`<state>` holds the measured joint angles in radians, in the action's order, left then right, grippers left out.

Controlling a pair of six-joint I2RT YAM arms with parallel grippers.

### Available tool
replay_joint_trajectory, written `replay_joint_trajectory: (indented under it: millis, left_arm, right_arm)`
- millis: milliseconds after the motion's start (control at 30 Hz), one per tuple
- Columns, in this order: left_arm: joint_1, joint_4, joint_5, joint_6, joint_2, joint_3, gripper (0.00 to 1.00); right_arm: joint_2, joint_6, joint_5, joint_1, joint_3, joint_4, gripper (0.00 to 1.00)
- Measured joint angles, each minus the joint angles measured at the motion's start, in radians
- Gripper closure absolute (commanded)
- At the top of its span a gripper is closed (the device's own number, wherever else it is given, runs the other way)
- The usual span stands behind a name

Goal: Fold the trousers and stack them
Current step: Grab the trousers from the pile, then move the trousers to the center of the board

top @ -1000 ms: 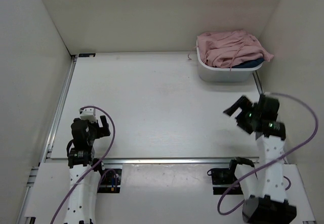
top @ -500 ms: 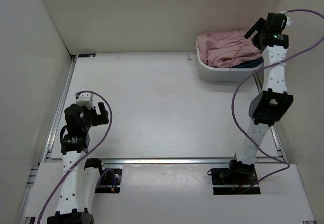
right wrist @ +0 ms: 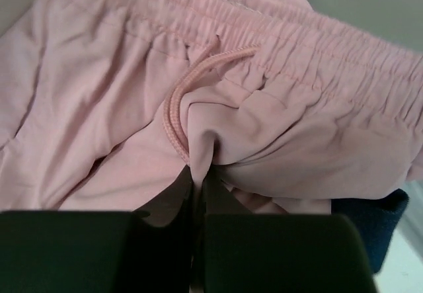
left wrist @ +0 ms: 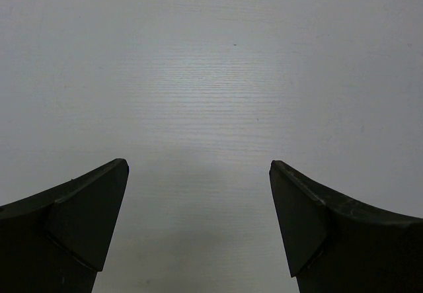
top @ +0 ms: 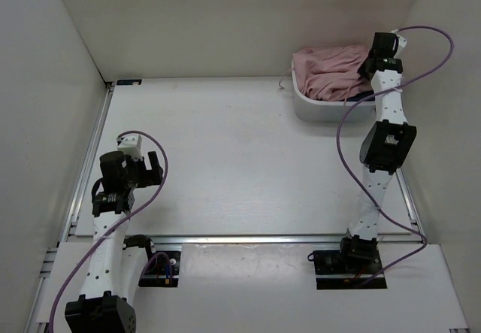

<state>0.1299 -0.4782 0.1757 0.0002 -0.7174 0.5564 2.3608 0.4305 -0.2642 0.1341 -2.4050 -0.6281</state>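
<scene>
Found the trousers (top: 331, 74) heaped in the white tub (top: 323, 112), over a dark blue garment (right wrist: 386, 221). Saw the right gripper (right wrist: 197, 186) inside the tub, pinched shut on a fold of them just under the drawstring (right wrist: 177, 118). Saw the left gripper (left wrist: 198, 197) spread wide, holding nothing, well apart from the tub. Judged the cloth soft, light and limp, likely to sag; safest to grip at the thick waistband (right wrist: 317, 41).

White table (top: 225, 160), plain pale walls (top: 225, 17)
</scene>
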Motion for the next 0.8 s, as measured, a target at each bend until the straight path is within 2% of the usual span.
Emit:
replay_joint_trajectory:
  millis: [133, 233, 367, 567, 600, 667, 800]
  left_arm:
    - [0.000, 0.000, -0.004, 0.000, 0.004, 0.000, 0.00]
    - [0.000, 0.005, -0.014, 0.000, 0.025, 0.000, 0.00]
    - [0.000, 0.035, -0.059, 0.000, 0.079, 0.000, 0.00]
    - [0.000, 0.087, -0.171, 0.000, 0.126, 0.069, 0.00]
    - [0.000, 0.094, -0.191, 0.000, 0.128, 0.095, 0.00]
    - [0.000, 0.107, -0.225, 0.000, 0.127, 0.152, 0.00]
    - [0.000, 0.129, -0.273, 0.000, 0.125, 0.256, 0.00]
  right_arm:
    - [-0.067, -0.092, -0.065, -0.065, 0.001, 0.001, 1.00]
    - [-0.182, -0.189, -0.113, -0.179, 0.010, 0.004, 1.00]
    - [-0.373, -0.312, -0.097, -0.444, -0.014, 0.056, 1.00]
    - [-0.607, -0.511, -0.069, -0.960, -0.007, 0.360, 1.00]
    - [-0.625, -0.530, -0.068, -1.009, -0.008, 0.399, 1.00]
    - [-0.657, -0.557, -0.098, -1.071, -0.006, 0.473, 1.00]
    - [-0.680, -0.521, -0.235, -1.062, 0.043, 0.505, 1.00]
